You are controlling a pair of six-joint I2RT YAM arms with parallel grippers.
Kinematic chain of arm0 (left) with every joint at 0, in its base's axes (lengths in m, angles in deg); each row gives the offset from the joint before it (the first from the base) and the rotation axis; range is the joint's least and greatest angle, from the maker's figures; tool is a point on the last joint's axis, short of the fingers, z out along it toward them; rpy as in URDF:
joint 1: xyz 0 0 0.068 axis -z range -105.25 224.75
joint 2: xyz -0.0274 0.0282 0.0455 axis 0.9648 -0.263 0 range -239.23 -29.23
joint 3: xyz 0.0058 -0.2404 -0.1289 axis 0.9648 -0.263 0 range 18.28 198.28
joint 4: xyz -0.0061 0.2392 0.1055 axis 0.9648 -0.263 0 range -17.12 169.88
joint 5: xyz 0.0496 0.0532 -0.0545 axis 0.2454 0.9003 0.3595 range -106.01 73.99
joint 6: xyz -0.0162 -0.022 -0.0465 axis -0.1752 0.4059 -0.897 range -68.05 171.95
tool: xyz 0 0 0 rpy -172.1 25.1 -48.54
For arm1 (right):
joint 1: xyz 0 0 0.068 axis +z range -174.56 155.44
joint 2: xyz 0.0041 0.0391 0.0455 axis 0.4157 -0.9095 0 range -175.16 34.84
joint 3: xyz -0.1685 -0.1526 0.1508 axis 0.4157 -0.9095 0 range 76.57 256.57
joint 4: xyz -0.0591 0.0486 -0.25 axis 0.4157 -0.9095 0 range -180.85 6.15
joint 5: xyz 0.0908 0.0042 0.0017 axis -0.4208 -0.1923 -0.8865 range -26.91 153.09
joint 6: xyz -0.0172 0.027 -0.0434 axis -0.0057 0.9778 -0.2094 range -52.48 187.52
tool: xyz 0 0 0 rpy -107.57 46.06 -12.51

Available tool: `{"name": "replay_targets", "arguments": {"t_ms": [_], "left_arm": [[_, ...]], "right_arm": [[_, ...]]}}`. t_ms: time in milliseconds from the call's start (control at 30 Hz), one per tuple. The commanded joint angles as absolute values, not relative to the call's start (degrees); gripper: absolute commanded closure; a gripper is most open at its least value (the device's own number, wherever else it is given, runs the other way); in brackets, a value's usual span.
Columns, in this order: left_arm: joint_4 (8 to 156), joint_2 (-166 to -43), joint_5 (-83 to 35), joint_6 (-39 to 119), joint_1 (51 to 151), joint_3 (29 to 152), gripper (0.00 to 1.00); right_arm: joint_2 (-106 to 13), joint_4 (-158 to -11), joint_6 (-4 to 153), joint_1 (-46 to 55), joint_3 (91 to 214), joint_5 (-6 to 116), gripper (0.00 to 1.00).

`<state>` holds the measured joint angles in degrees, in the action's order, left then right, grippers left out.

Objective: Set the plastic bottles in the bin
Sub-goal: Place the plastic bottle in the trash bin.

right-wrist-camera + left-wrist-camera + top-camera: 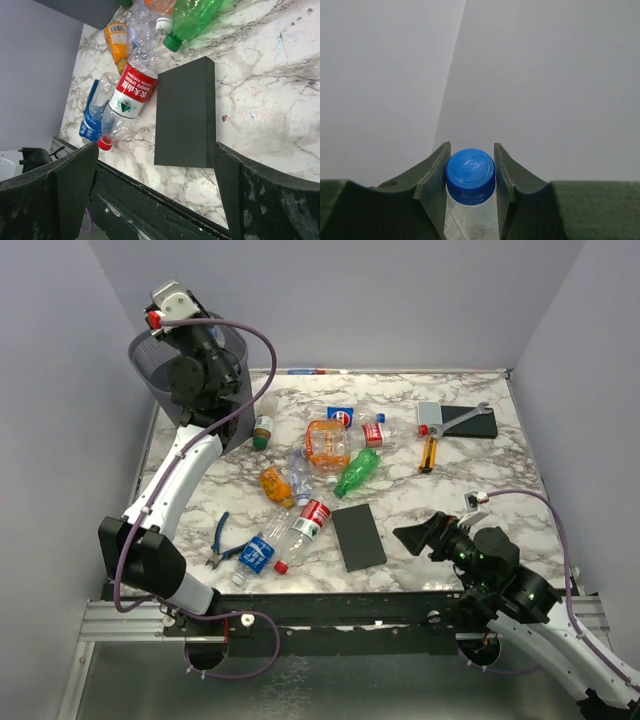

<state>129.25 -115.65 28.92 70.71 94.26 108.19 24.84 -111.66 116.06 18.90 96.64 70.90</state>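
Clearly my left gripper is clamped on a clear, blue-capped bottle, which lies lengthwise between the fingers. I judge that it hangs just above the mouth of the bin. My right gripper stands wide apart near the front edge of the table, well away from the bin.

The table is noted as smooth, marble-veined. The bottles are seen as glossy, crinkled plastic; the slab as matt black, the bin as mesh.
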Motion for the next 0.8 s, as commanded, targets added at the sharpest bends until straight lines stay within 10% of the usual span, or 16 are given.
{"name": "replay_targets", "arguments": {"t_ms": [0, 767], "left_arm": [[124.86, -114.83, 35.07, 62.84, 90.12, 100.11, 1.0], [101.59, -117.22, 28.71, 50.62, 85.35, 95.78, 1.0]], "right_arm": [[26.05, -114.62, 117.34, 19.17, 96.58, 70.97, 0.02], [22.2, -117.02, 121.11, 19.17, 96.51, 72.67, 0.02]]}}
